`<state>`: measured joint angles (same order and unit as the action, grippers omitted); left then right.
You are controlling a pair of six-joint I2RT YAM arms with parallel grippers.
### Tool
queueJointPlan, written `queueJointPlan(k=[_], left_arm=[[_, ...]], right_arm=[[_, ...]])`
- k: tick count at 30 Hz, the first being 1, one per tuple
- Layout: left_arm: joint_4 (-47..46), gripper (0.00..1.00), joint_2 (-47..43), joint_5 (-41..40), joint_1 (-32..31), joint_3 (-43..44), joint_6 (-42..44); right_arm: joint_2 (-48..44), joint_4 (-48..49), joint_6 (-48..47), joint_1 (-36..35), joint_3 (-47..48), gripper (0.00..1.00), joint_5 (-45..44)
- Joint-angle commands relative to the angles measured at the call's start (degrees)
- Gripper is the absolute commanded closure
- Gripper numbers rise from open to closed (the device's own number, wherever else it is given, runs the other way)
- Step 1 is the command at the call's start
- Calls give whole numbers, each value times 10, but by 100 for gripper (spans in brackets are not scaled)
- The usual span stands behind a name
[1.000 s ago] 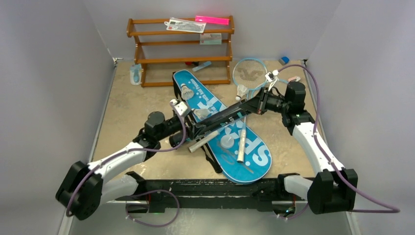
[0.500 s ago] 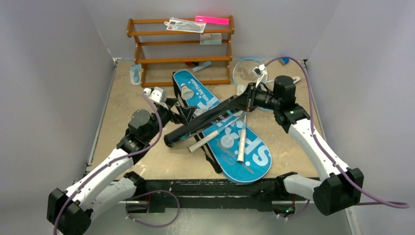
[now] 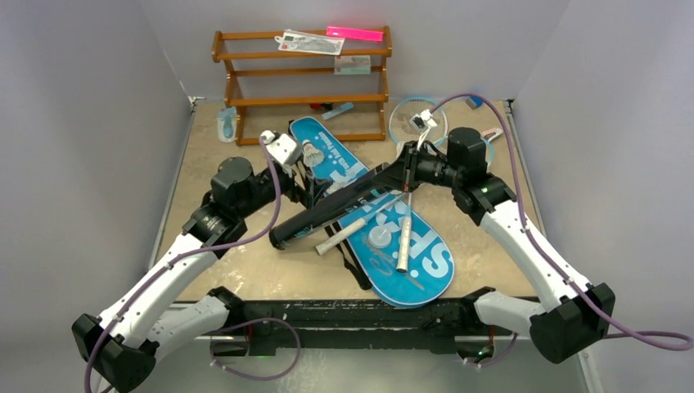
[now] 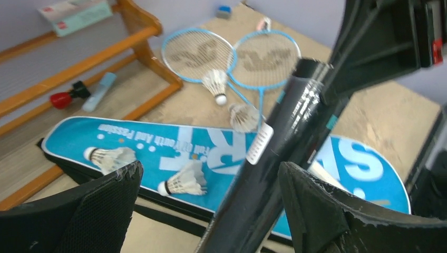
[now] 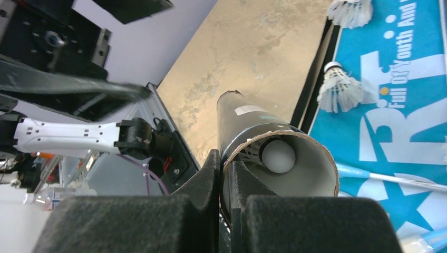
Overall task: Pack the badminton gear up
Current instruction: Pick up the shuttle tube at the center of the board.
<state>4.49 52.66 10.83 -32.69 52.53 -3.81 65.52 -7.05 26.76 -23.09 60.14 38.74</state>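
Black tube (image 3: 334,205), just freed by the spread left jaws, is gripped at its rim by the right jaws; shuttlecocks (image 4: 182,182) can be fetched.

You are looking down on a tan, mottled table (image 3: 221,176) that is sitting inside a three-sided booth. Plain grey-lavender walls are closing it in: the left wall (image 3: 82,123), the back wall (image 3: 458,41) and the right wall (image 3: 614,123). A brown wooden rack (image 3: 303,99) is standing against the back wall, its shelves running side to side. A pink strip (image 3: 354,33) and a white packet (image 3: 309,42) are lying on its top shelf, and a small box (image 3: 352,65) is resting on the shelf beneath. Under the rack, a pale blue stick (image 3: 337,110) and a red-and-black piece (image 4: 66,96) are lying on the table. Soft, even light is falling across everything, throwing only faint shadows.
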Motion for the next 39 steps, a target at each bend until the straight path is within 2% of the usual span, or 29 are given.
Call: queueJointPlan(k=[1, 4, 9, 16, 28, 33, 35, 39], left_arm=[[13, 3, 1, 112, 0, -16, 48], [0, 3, -10, 137, 0, -42, 54], [-35, 2, -56, 117, 0, -90, 53], [-36, 2, -58, 123, 0, -101, 35], [-31, 5, -23, 215, 1, -98, 29], [-36, 6, 0, 211, 0, -110, 35], [-34, 9, 10, 199, 0, -108, 36], [-29, 20, 20, 184, 1, -105, 36]], right_arm=[[3, -32, -14, -39, 41, 100, -23], [9, -47, -15, -69, 67, 100, -35], [27, -63, -21, -129, 98, 100, -72], [61, -78, -30, -185, 138, 100, -123], [80, -91, -36, -221, 178, 100, -148], [78, -93, -36, -226, 182, 100, -149], [77, -96, -37, -227, 184, 100, -149], [71, -101, -41, -227, 185, 99, -150]])
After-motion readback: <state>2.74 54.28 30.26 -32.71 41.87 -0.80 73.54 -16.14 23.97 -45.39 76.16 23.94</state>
